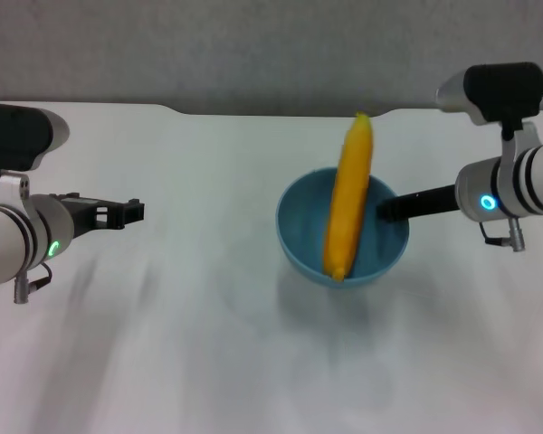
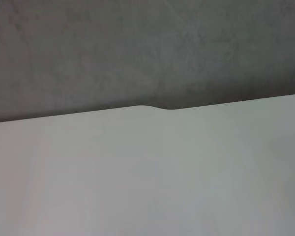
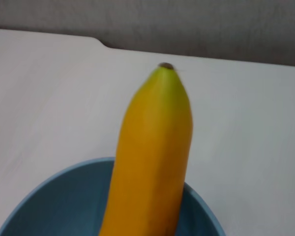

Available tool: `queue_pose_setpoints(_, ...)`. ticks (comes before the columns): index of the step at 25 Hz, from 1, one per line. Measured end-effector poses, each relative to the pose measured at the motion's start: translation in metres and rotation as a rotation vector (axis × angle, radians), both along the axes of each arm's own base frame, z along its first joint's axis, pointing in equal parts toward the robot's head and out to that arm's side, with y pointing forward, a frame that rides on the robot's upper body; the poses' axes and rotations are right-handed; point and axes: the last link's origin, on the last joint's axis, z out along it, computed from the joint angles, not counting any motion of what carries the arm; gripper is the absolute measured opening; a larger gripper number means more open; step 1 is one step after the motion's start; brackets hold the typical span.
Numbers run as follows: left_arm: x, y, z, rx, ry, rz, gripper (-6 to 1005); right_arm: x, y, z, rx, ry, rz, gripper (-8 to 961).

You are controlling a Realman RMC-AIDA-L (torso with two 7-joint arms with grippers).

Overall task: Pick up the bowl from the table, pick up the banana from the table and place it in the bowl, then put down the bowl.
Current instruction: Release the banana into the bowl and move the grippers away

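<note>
The counter (image 1: 163, 362) was a plain white surface with a shallow notch in its far edge, backed by a grey wall (image 1: 253, 45). Just above it, right of centre in the head view, was the light-blue bowl (image 1: 300, 237), and the banana (image 1: 348, 194) lay across it, one end down inside near the front rim, the other sticking out over the far rim. The right gripper (image 1: 389, 209) reached in from the right, its dark jaws meeting the bowl's right rim beside the banana; whether they were closed on the rim could not be told. The left gripper (image 1: 131, 212) hung well apart on the left, above bare counter, its jaws fully open with nothing between them. The right wrist view showed the banana's (image 3: 155, 157) dark tip up close above the bowl's rim (image 3: 49, 184). The left wrist view showed only counter (image 2: 147, 177), its notch and the wall (image 2: 137, 49).
</note>
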Motion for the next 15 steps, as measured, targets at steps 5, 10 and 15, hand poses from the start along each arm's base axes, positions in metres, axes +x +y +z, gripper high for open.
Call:
queue_pose_setpoints(5, -0.001, 0.0, -0.001, -0.002, -0.001, 0.003, 896, 0.005, -0.006, -0.007, -0.016, 0.005, -0.02, 108)
queue_pose_setpoints(10, -0.003, -0.001, -0.003, -0.006, -0.001, 0.009, 895, 0.009, -0.016, -0.017, -0.037, 0.052, -0.028, 110)
queue_pose_setpoints(15, -0.005, -0.002, -0.003, -0.007, -0.003, 0.014, 895, 0.015, -0.025, -0.023, -0.053, 0.07, -0.041, 113)
